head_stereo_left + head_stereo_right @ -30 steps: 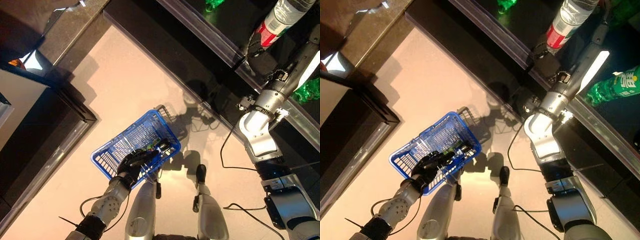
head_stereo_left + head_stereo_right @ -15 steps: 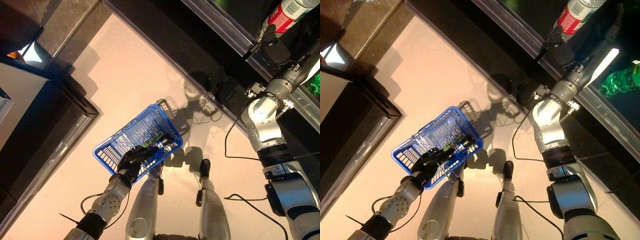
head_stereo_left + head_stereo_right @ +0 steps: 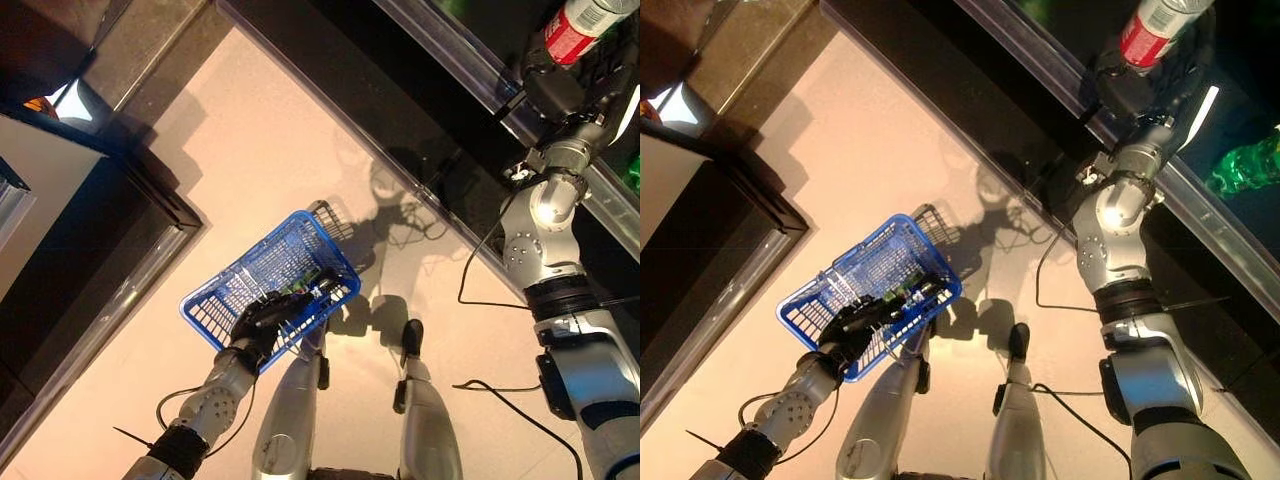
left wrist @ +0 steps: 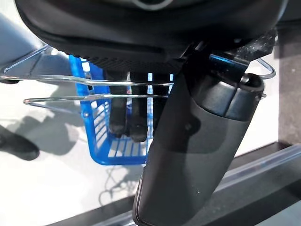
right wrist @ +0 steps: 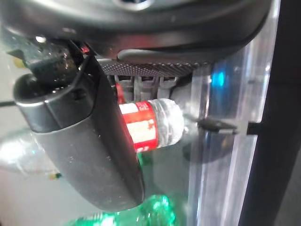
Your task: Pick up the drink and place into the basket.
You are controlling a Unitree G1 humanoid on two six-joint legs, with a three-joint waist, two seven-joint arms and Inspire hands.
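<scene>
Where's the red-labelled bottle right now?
The red-labelled bottle is at the head views' upper right, on the dark shelf, by the open right hand; green bottles lie nearby.

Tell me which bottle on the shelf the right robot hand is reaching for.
The clear bottle with the red label, reached for by the right robot hand; the green bottle lies untouched beside it.

The right hand [image 5: 94, 141] fills the top edge and runs down the left-centre of the frame, its thumb a broad dark bar slanting toward the bottom centre. Past the thumb, in the middle of the frame, lies a clear bottle [image 5: 150, 125] with a red label, the fingers [image 5: 143, 84] open above it, so it sits ungripped between them and the thumb. A green bottle [image 5: 146, 214] shows at the bottom centre. A clear panel [image 5: 225, 94] stands upright on the right.
</scene>
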